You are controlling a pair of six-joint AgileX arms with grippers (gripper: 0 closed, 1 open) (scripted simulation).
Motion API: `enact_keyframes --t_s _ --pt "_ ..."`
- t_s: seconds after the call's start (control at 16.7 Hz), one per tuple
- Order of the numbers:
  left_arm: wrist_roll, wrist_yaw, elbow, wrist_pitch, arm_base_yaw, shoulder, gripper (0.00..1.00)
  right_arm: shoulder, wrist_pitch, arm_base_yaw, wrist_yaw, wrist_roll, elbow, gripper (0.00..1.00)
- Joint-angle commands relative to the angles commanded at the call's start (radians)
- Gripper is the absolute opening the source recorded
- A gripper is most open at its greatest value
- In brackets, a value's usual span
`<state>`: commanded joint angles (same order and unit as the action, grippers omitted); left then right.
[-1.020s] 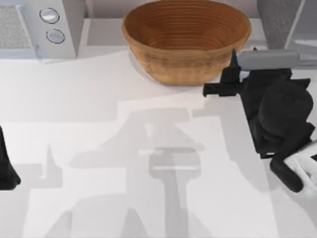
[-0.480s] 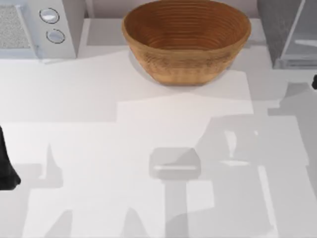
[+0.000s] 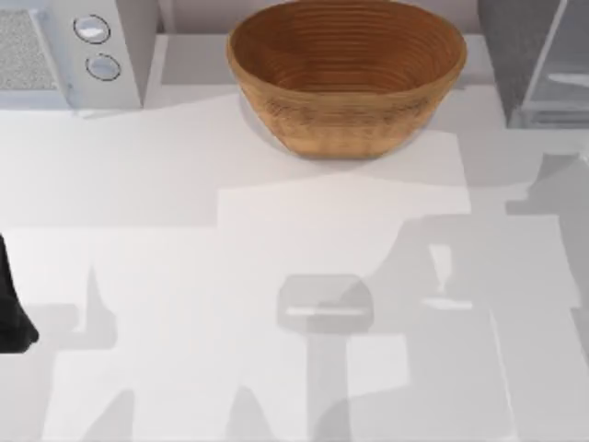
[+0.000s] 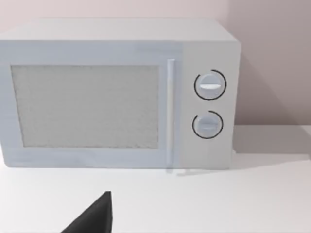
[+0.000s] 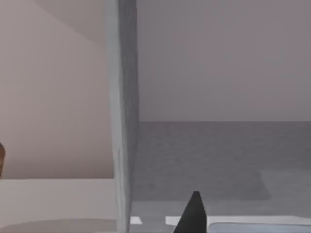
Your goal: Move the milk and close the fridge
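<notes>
The fridge (image 3: 534, 55) stood open at the tabletop's (image 3: 276, 221) far right, the right arm's jaws facing its cavity, their state unreadable; the left arm (image 3: 11, 313) sat parked left, milk's whereabouts unclear.

Woven basket (image 3: 346, 74), white microwave (image 4: 119, 94)
</notes>
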<state>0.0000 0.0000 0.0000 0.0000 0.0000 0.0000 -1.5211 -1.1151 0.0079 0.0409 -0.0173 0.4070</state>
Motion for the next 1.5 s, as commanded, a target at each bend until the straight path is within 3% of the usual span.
enact_keyframes --t_s 1.08,1.5 --pt "0.0 0.0 0.0 0.0 0.0 0.0 1.0 -0.725 0.104 -0.179 -0.202 0.011 0.799 0.0" --pt "0.0 0.0 0.0 0.0 0.0 0.0 1.0 -0.765 0.121 -0.203 -0.212 0.012 0.839 0.0"
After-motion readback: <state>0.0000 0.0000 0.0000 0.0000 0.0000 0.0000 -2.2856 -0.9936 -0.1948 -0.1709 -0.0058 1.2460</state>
